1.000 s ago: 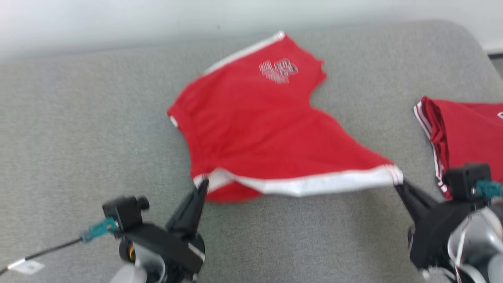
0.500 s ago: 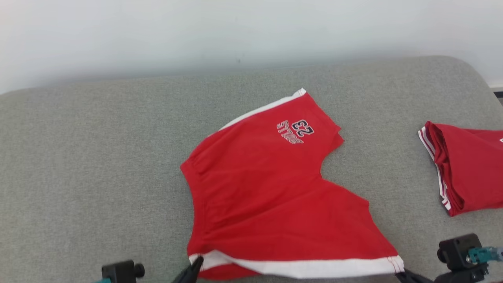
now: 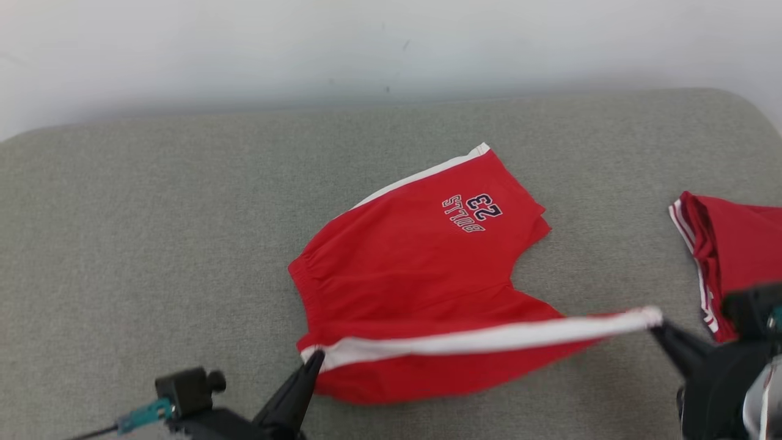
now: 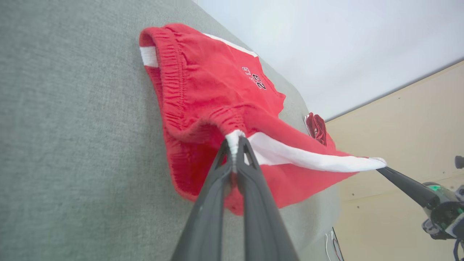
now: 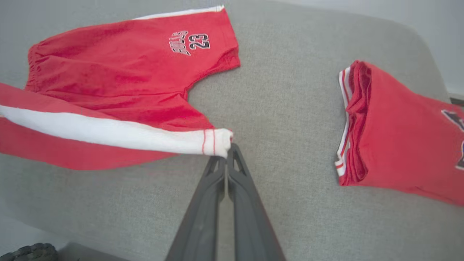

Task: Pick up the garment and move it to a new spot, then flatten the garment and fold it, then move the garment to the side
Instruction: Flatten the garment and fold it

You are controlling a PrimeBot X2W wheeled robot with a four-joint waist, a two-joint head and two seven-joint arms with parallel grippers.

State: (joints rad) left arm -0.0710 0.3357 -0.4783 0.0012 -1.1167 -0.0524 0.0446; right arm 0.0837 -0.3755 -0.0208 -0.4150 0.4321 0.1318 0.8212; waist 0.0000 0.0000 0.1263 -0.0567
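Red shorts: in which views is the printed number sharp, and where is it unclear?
Head view: the print on the red shorts is readable, under soft even light. Right wrist view: sharp too, though the right gripper blurs near the bottom edge. Left wrist view: small, hard to read.

left end effector and right end effector pinched tight, well apart, seemingly raised.
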